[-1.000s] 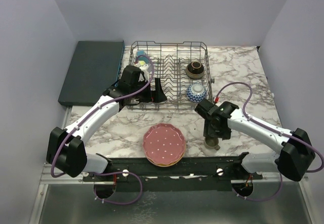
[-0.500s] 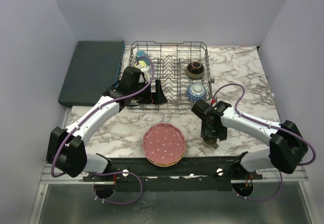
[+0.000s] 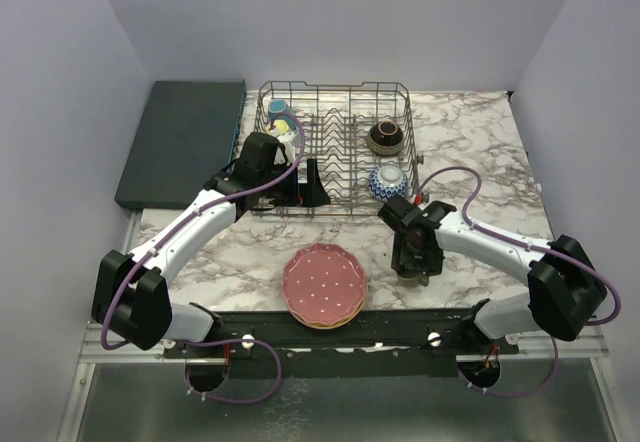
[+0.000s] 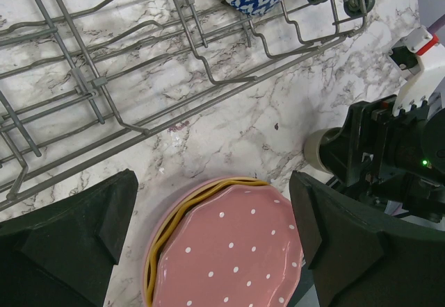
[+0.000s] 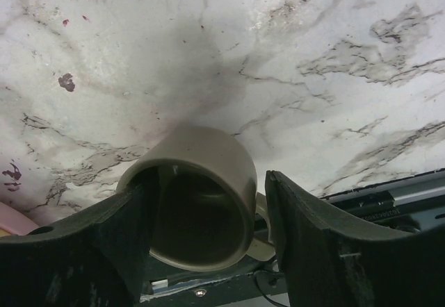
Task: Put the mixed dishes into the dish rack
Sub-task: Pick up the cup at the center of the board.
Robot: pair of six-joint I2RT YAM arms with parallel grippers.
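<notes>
The mug (image 5: 208, 161), between the open fingers of my right gripper (image 5: 206, 203) low over the worktop (image 3: 470, 142) near the plates (image 3: 323, 284), has moved a little toward the rack (image 3: 335, 90), so I think its loading begins; my left gripper (image 4: 212, 203) is wide open.

Robot lab booth: bare lilac walls (image 3: 330, 22), marble-print tabletop (image 3: 470, 132), metal mounting rail (image 3: 330, 334).

I see soft, even, fairly bright light. The olive-grey mug (image 5: 208, 175) throws a diffuse shadow on the marble table (image 5: 334, 57); the close foreground blurs.
</notes>
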